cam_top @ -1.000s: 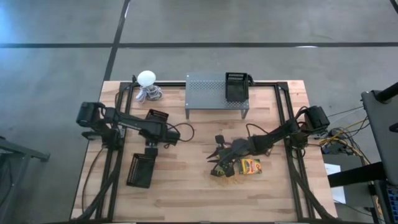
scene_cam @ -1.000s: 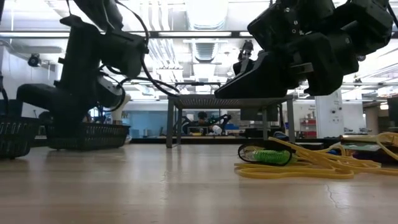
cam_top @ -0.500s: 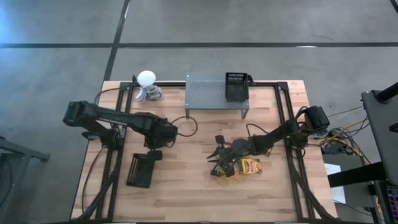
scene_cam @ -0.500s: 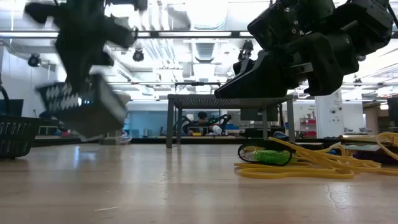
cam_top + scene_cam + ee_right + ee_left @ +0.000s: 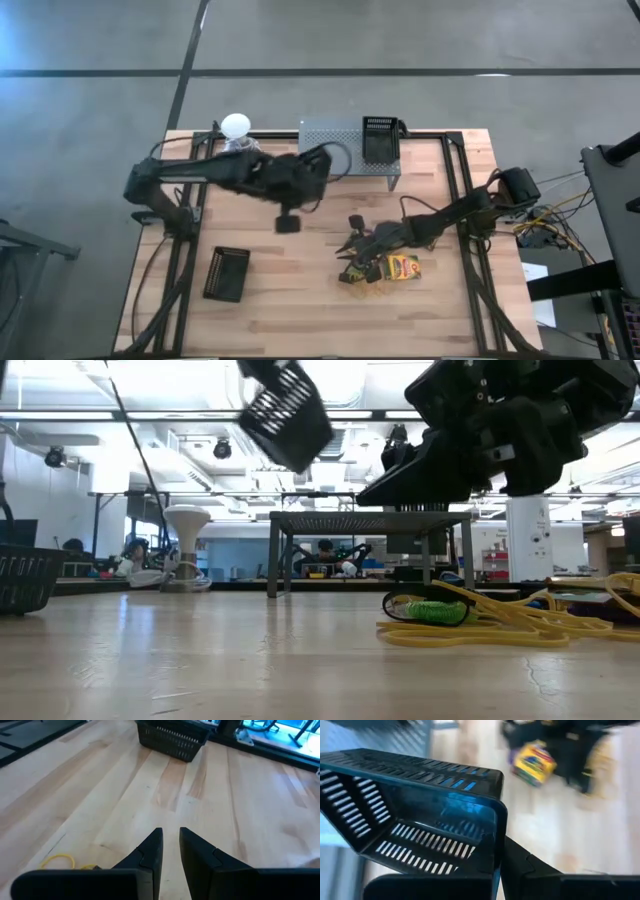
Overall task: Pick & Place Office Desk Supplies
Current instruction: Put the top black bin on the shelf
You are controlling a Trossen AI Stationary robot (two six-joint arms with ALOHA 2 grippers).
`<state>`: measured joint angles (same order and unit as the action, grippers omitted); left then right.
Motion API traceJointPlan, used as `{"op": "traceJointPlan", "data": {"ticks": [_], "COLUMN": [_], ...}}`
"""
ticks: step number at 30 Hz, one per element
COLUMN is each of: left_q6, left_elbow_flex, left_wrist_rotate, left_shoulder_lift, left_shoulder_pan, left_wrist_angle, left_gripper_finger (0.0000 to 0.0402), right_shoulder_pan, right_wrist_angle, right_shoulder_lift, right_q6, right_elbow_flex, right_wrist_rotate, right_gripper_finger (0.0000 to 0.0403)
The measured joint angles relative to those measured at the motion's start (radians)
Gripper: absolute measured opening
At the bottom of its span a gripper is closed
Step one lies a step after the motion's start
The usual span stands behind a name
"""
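High view: crayon box (image 5: 403,267) lies just beside right gripper (image 5: 352,262)

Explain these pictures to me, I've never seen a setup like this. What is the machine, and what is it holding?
It is a robot with two dark arms at a wooden table. One picture looks straight down, one looks across at table height, and two come from cameras on the wrists. The left end effector is shut on a small black mesh basket, lifted in the air. The right end effector is low over the table, fingers slightly apart and empty, beside a crayon box and yellow rubber bands. A second basket lies on the table, and a third sits on a metal shelf.
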<state>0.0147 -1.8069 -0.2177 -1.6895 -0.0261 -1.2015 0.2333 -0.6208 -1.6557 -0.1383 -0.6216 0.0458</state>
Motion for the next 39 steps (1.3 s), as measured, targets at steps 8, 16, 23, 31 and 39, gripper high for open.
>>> {"op": "traceJointPlan", "data": {"ticks": [8,16,23,31,39], "left_q6": [0.152,0.205,0.223,0.214,0.214], "left_elbow_flex": [-0.253,-0.373,-0.366,-0.364,-0.374], "left_wrist_rotate": [-0.032,-0.039,-0.040,-0.022,-0.022], "left_shoulder_lift": [-0.288,-0.433,-0.443,-0.444,-0.423], "left_shoulder_pan": [0.189,0.285,0.289,0.298,0.297], "left_wrist_angle": [-0.060,-0.058,-0.002,0.037,0.102], "left_gripper_finger": [0.0013,0.0020,0.0022,0.0084,0.0145], "right_shoulder_pan": [0.005,0.019,0.025,0.024,0.024], "right_wrist_angle": [0.047,0.048,0.047,0.042,0.040], "right_shoulder_lift": [0.011,0.011,0.013,0.013,0.013], "right_q6": [0.005,0.005,0.002,0.001,-0.003], "right_elbow_flex": [0.004,0.009,0.009,0.009,0.009], "right_wrist_rotate": [0.002,0.002,0.001,0.001,0.003], "right_gripper_finger": [0.0061,0.0061,0.0061,0.0061,0.0061]}}
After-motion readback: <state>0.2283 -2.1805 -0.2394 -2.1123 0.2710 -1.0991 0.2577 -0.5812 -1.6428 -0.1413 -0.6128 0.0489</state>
